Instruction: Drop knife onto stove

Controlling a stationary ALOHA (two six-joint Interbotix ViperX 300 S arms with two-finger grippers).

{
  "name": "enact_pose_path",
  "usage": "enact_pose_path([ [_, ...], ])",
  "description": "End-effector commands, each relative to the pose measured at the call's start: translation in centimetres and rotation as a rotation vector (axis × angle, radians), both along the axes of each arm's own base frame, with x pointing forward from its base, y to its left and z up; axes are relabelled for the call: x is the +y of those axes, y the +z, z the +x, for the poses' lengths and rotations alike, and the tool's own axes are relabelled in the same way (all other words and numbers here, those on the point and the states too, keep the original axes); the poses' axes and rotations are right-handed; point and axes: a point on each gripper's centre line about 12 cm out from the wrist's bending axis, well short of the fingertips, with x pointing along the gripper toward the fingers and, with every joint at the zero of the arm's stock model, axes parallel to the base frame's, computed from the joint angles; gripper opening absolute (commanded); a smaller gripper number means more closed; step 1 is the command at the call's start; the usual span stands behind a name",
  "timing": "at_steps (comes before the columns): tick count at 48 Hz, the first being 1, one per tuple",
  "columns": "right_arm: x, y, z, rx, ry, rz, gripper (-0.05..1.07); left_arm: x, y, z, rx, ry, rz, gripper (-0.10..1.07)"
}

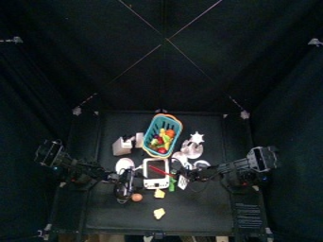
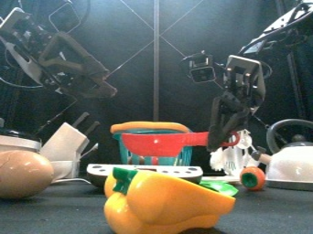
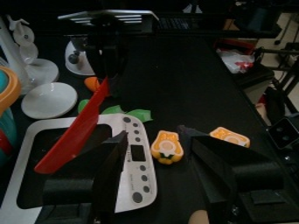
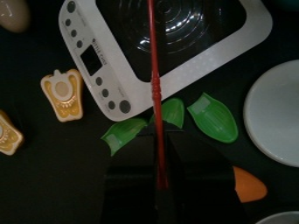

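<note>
Yellow pepper [image 2: 166, 203] fills the front view; behind it the right pincer [image 2: 228, 137] hangs low. From the left wrist, the red knife [image 3: 77, 133] slants over the stove [image 3: 135, 162], presumably poised for release; left pincer [image 3: 158, 179] gapes empty. Right wrist: jaws clamp the knife above the stove's dark face on the worktop [image 4: 35, 166].

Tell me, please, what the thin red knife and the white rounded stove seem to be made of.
The thin red knife looks like plastic: one uniform matte red, no metallic shine. The white rounded stove also seems plastic: smooth white rim with printed dots, and a glossy dark face with moulded rings.
</note>
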Motion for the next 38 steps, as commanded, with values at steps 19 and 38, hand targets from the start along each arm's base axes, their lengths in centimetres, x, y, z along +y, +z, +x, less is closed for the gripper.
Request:
enact_pose_path([
  [19,-1.0,0.2,1.6,-0.021,-0.043,0.022,0.39,0.6,0.1,0.0,-0.008,0.016,0.004,0.86],
  [38,-1.7,0.5,1.9,-0.03,-0.057,0.017,0.59,0.6,-0.1,-0.2,-0.002,0.016,0.005,0.86],
])
